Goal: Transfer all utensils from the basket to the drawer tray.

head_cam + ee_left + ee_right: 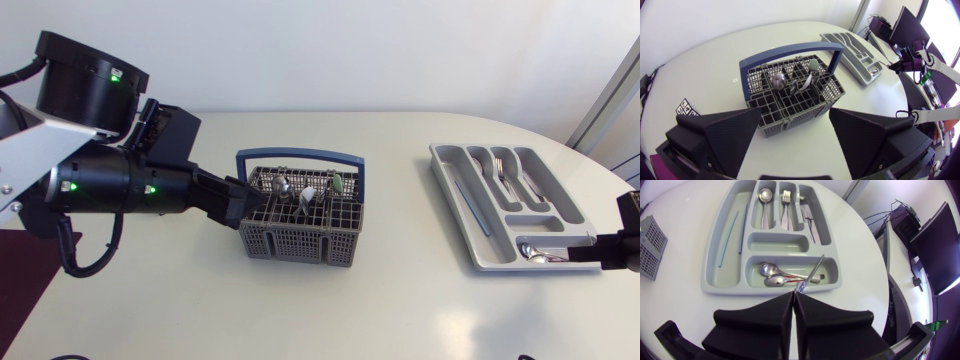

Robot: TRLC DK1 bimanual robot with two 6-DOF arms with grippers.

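The grey basket (300, 243) with a blue handle stands mid-table and holds several utensils (305, 193), a spoon (778, 80) among them. My left gripper (236, 205) is open at the basket's left end; in the left wrist view its fingers (732, 135) flank the basket's near wall (785, 124). The grey drawer tray (438, 152) lies to the right. My right gripper (794, 294) is shut on the end of a slim silver utensil (812, 272) that slants over the tray's near compartment, where two spoons (771, 275) lie.
The tray's far compartments (777, 245) hold a spoon (765, 195), a fork (786, 197), knives (807, 215) and pale blue sticks (730, 230). The table's curved edge runs just past the tray on the right gripper's side.
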